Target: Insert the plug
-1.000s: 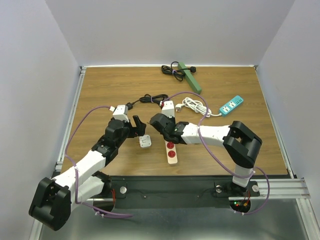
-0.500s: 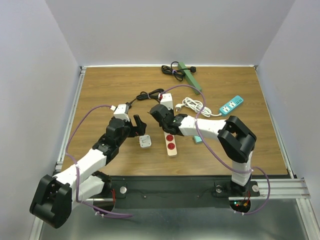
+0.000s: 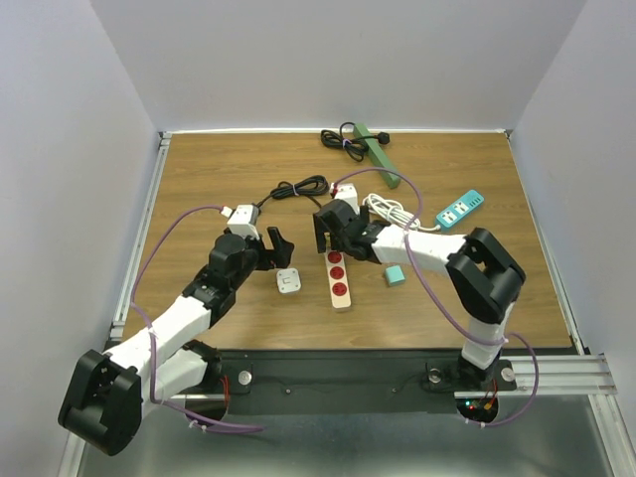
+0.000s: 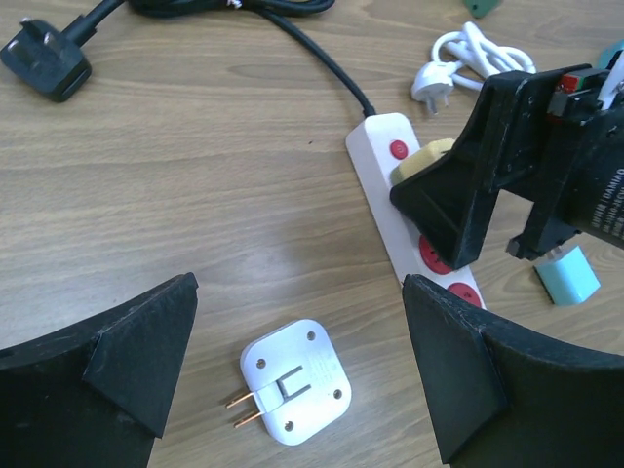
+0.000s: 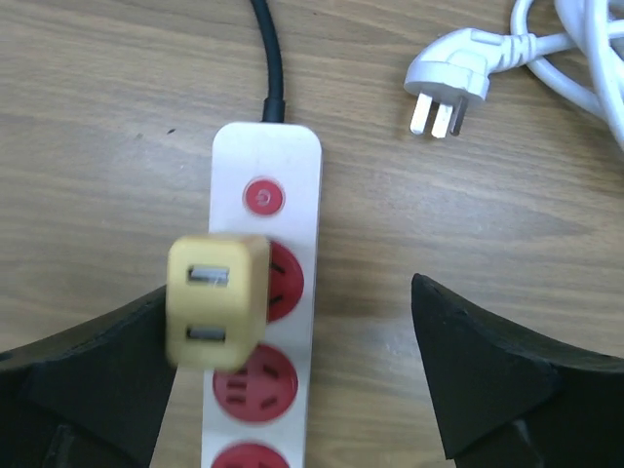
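Yellow plug [image 5: 216, 314] sits, seemingly seated though blurred, on the first socket of the white power strip [image 5: 266, 161], between the released right fingers [image 5: 487, 390]. Left fingers [image 4: 107, 361] spread wide, a white adapter [image 4: 292, 381] between them on the bench [image 4: 195, 175].
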Tool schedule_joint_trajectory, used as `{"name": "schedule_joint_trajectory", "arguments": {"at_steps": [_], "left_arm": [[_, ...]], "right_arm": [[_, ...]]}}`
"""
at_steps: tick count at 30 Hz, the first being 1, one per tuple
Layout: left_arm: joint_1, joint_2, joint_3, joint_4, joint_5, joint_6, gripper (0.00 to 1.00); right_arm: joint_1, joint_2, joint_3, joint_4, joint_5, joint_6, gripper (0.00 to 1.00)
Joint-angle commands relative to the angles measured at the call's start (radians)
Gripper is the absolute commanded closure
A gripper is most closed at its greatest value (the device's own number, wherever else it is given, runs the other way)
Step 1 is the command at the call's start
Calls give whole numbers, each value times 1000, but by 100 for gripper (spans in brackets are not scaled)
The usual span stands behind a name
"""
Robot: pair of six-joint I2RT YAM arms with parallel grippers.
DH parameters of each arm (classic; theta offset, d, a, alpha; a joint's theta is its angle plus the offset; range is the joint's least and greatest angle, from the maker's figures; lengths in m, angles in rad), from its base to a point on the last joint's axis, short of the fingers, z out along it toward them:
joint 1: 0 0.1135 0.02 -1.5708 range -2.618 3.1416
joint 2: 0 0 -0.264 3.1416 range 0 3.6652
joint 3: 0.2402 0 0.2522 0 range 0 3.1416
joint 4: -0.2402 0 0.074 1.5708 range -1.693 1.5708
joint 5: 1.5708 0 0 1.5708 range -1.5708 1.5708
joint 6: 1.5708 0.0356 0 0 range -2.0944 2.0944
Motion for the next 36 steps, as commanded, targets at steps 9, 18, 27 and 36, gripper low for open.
{"name": "schedule_joint_trajectory", "arguments": {"at_steps": [9, 18, 27, 36], "left_arm": [[-153, 51, 129, 135, 64, 154, 4], [-333, 395, 347, 275, 228, 221, 5], [-416, 727, 516, 402, 440, 211, 8], [-433, 904, 613, 444, 515, 215, 8]], "right_arm": [[-8, -425, -148, 8, -35, -35, 0], [-143, -615, -381, -86, -7, 53, 0], [-169, -727, -519, -233, 4, 192, 0], [-192, -738, -579, -308, -7, 258, 0]]}}
